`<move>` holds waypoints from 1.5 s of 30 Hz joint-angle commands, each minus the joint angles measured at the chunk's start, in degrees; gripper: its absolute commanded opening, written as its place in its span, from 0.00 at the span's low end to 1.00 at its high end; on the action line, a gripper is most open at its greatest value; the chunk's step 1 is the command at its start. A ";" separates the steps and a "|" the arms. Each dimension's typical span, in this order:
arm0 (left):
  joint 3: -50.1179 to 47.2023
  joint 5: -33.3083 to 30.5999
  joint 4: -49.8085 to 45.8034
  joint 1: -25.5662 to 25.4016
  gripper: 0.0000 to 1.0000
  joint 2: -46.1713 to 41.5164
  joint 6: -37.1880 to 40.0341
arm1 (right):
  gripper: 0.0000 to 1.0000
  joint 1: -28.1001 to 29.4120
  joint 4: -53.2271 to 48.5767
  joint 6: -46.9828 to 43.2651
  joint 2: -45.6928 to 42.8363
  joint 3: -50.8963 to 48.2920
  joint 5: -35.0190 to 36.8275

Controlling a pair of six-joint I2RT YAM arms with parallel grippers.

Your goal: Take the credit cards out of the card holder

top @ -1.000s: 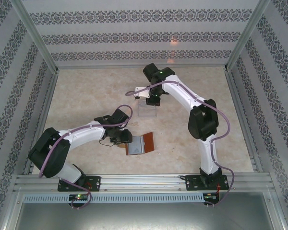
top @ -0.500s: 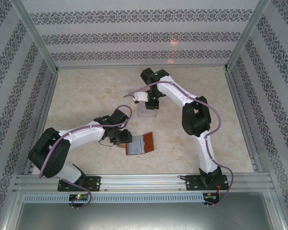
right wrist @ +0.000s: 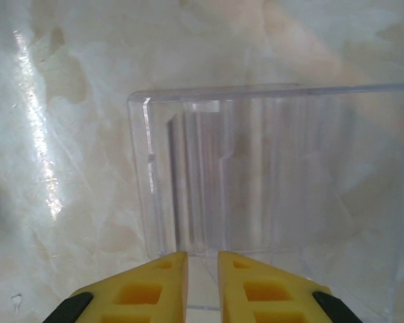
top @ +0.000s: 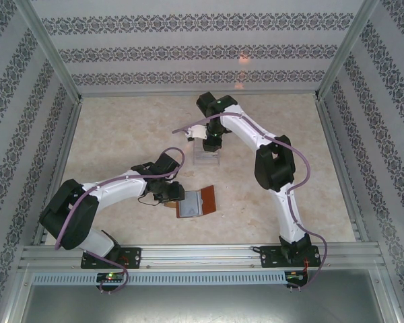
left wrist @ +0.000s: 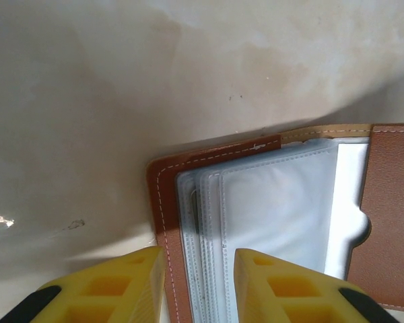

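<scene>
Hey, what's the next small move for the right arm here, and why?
Probably lower the right gripper and grip the clear box: the card holder lies open, the left gripper straddles its edge, and the right one holds nothing visible.

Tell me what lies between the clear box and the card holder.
Nothing: the top view shows bare table between the clear box and the open card holder.

Walls: pale wallpaper with dark floral bands on three sides.
Tabletop: beige, marbled, glossy.
Corner posts: slanted metal bars.
Near edge: aluminium rails.
Light: warm glints on the back wall; streaks on the tabletop.
</scene>
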 commanded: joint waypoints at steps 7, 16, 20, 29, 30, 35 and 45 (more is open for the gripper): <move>-0.75 0.09 0.53 1.22 0.30 1.17 1.59 | 0.23 0.72 11.40 15.76 -12.67 -12.49 -2.05; -1.11 0.27 0.71 1.62 0.29 1.31 2.14 | 0.14 0.37 10.78 20.08 -10.60 -16.14 -8.94; -0.89 0.59 0.72 1.72 0.29 1.87 2.39 | 0.12 -0.30 13.41 22.21 -8.16 -15.70 -7.75; -1.17 0.65 0.89 1.71 0.28 1.70 2.02 | 0.00 -0.74 16.60 24.71 -4.74 -12.94 -5.30; -1.13 0.62 0.89 1.72 0.28 1.69 2.00 | 0.00 -0.78 17.00 24.85 -4.79 -12.86 -5.11; -1.12 0.67 0.93 1.73 0.28 1.50 1.95 | 0.00 -0.77 18.08 25.20 -4.96 -12.45 -3.21; -0.98 0.54 0.80 1.76 0.28 1.50 2.10 | 0.00 -1.13 18.00 24.15 -3.08 -12.71 0.26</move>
